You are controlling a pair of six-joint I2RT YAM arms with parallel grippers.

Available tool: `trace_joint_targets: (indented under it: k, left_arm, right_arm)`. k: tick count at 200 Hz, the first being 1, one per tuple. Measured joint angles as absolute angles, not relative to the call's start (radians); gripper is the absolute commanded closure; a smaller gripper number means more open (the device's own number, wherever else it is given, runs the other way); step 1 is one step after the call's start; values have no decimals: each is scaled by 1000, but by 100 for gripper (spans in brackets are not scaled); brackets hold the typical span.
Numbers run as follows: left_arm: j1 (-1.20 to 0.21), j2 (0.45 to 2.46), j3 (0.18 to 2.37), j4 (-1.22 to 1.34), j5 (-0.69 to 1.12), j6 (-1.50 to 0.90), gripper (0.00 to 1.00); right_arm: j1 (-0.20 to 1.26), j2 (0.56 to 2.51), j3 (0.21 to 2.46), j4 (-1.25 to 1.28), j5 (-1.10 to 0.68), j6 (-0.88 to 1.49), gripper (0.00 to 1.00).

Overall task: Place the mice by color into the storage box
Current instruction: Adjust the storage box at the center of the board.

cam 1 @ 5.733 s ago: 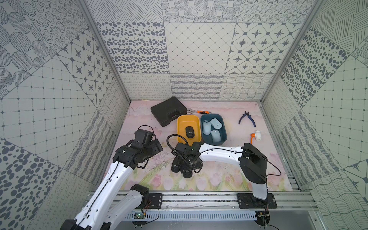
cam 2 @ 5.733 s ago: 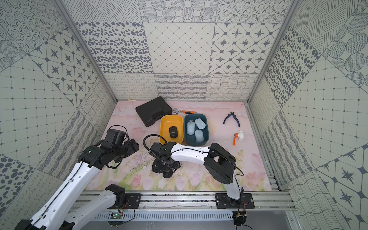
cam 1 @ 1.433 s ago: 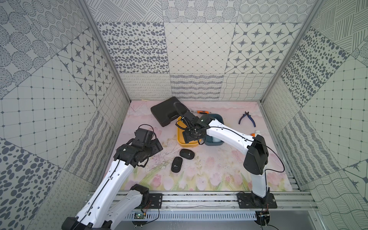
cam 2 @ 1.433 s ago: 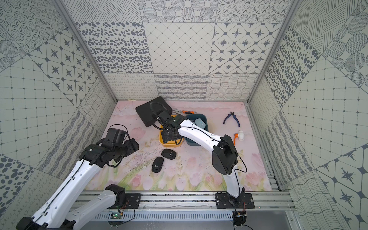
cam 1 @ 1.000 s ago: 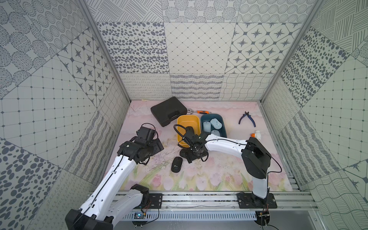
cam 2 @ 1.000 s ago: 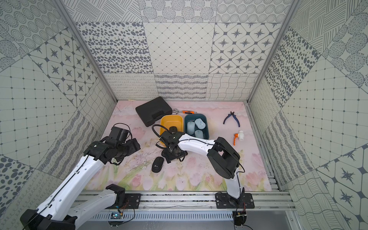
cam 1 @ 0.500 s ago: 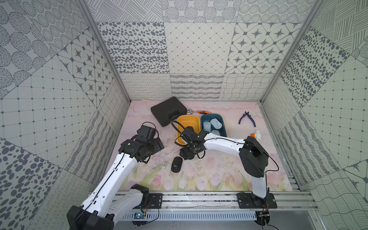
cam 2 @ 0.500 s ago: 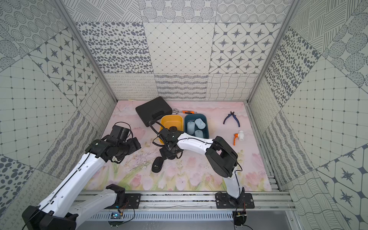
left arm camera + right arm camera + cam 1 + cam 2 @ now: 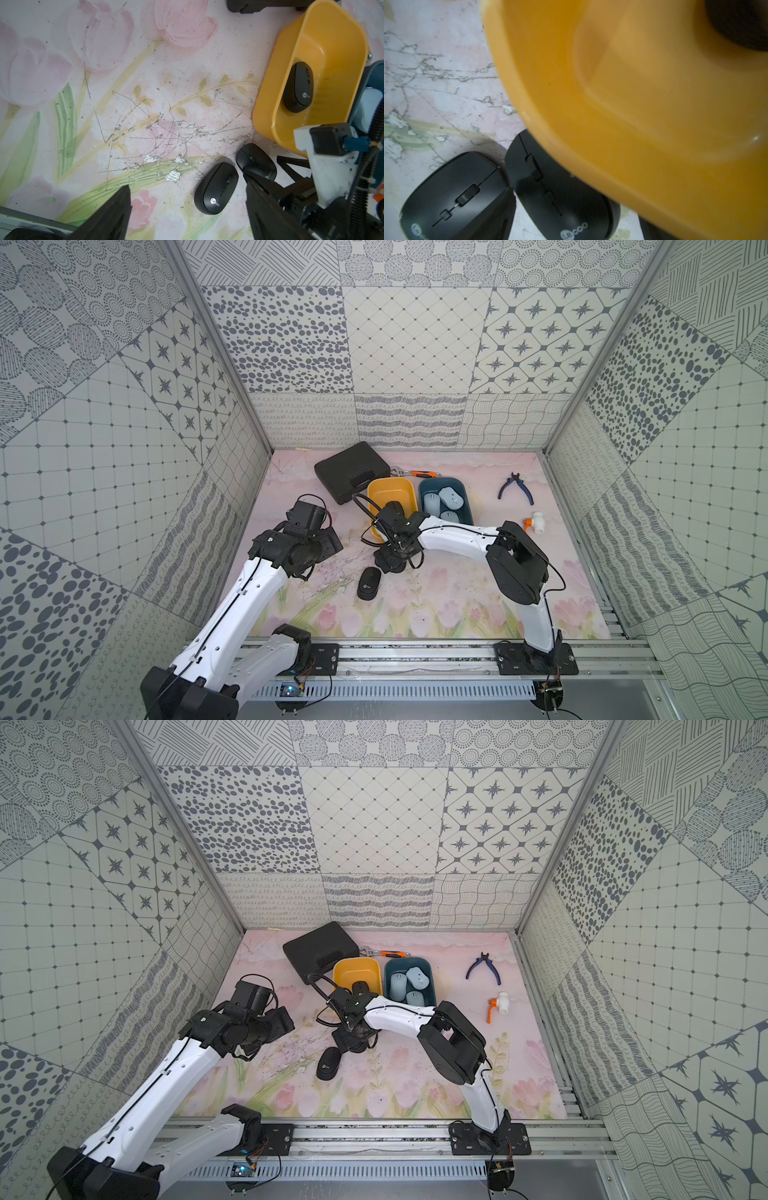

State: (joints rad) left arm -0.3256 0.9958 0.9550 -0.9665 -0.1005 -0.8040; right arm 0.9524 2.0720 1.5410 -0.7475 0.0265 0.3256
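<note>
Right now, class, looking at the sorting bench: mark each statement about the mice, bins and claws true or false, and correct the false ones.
1. Three pale blue mice lie in the blue bin. True.
2. The yellow bin is empty. False: the yellow bin holds one black mouse.
3. Two black mice lie on the table, outside the bins. True.
4. The left claw grips a mouse. False: the left claw is open, holding nothing.

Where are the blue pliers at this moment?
In both top views the pliers lie on the mat at the far right, right of the blue bin and beyond the white valve.
</note>
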Motion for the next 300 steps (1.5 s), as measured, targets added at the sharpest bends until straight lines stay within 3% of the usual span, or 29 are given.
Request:
trace_joint_targets:
  k: [123, 251, 268, 300]
  left_arm:
    - [-324, 996, 955, -966, -101, -804, 11]
    - [-324, 971, 946, -960, -101, -805, 11]
    - [-323, 971, 946, -960, -101, -805, 11]
    - [-321, 971, 946, -960, -101, -805, 11]
  right_arm:
    - [945, 2122, 1575, -722, 30, 310, 9]
    - [960, 2062, 1494, -725, 56, 358, 28]
    - [963, 2056, 1492, -730, 65, 360, 27]
    - [965, 2046, 1489, -735, 77, 358, 17]
